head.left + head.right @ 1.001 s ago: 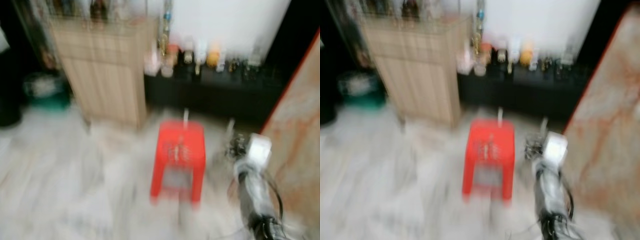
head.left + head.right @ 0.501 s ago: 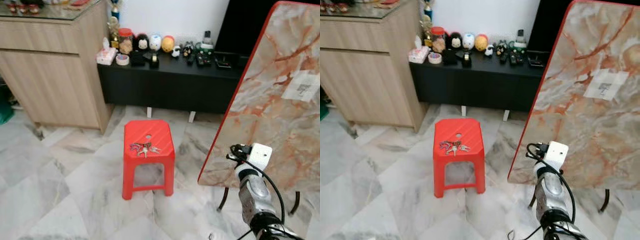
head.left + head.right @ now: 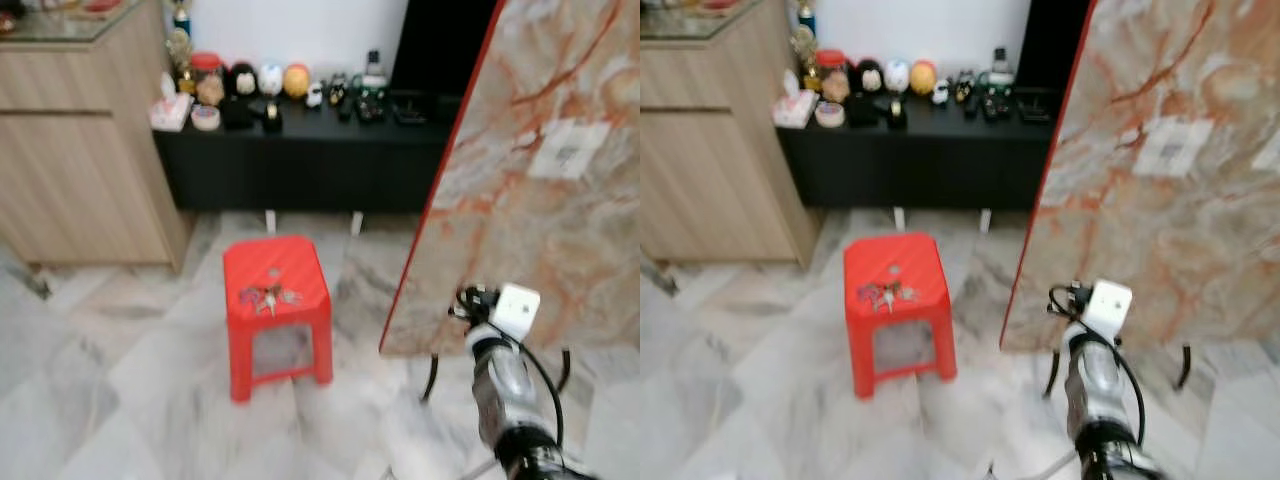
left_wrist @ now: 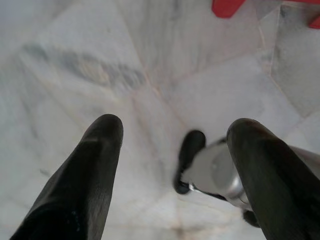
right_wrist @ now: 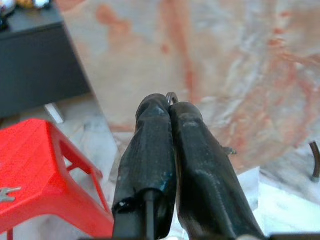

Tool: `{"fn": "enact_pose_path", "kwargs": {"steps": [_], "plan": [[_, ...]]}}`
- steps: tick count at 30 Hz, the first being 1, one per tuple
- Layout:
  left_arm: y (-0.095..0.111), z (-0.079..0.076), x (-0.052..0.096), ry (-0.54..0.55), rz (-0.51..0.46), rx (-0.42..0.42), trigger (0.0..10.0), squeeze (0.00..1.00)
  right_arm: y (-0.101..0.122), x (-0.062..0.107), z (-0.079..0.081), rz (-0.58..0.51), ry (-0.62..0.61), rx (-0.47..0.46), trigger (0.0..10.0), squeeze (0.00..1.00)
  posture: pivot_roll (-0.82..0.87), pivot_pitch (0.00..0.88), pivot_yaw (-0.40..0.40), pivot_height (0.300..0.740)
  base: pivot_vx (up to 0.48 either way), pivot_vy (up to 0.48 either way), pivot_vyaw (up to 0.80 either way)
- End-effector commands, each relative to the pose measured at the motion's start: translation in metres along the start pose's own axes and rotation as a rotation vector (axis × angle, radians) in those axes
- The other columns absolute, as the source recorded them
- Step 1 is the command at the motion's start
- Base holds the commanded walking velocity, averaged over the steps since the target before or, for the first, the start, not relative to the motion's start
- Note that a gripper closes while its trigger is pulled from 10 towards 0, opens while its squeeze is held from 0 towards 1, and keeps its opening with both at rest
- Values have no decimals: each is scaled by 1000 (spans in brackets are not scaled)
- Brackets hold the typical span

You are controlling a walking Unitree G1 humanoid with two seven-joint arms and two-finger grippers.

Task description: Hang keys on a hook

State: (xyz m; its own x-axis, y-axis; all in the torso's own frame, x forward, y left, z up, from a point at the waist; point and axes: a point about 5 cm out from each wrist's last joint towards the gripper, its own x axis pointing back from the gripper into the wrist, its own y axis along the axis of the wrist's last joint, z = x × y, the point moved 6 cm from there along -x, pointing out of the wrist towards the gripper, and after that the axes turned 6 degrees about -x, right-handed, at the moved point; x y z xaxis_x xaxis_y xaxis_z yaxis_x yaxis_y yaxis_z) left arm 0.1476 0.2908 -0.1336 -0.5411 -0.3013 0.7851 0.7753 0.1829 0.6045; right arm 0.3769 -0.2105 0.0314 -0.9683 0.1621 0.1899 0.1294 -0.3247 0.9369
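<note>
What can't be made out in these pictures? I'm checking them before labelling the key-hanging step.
- Keys on the red stool: too small and blurred in the eye views to count.
- Keys in the right wrist view: cut off by the edge.
- Right tool: fingers together; anything held besides a metal ring can't be made out.
- Shelf items: blurred.

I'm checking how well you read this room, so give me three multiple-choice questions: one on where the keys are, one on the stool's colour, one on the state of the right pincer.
1. Where do the keys lie?
A. on the stool
B. on the floor
C. on the black bench

2. What colour is the stool?
A. blue
B. red
C. white

3. How are the right pincer fingers?
A. wide apart
B. shut on a metal ring
C. shut, holding nothing

Answers: 1 A, the keys rest on its seat. 2 B, the plastic is bright red. 3 B, the fingers press together with a metal ring between.
</note>
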Motion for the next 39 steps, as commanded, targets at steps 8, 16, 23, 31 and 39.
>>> {"fn": "enact_pose_path", "kwargs": {"steps": [8,16,23,31,39], "plan": [[-8,-9,1,-14,31,5,10000,0,5,0,-5,-20,-4,27,10000,0,64,0,-80,740,0,-262,-782],[-9,-11,1,-13,33,5,10000,0,12,-1,4,-52,26,59,10000,0,63,0,-78,740,0,0,-55],[-8,-11,0,-9,31,9,10000,0,18,-2,19,-84,80,108,10000,0,61,0,-73,740,0,0,0],[-5,-7,0,4,20,14,10000,0,19,-1,23,-92,84,114,10000,0,68,0,-74,740,0,0,0],[-3,-6,0,2,9,13,10000,0,14,7,22,-105,112,156,10000,0,85,0,-75,740,0,0,0]]}}
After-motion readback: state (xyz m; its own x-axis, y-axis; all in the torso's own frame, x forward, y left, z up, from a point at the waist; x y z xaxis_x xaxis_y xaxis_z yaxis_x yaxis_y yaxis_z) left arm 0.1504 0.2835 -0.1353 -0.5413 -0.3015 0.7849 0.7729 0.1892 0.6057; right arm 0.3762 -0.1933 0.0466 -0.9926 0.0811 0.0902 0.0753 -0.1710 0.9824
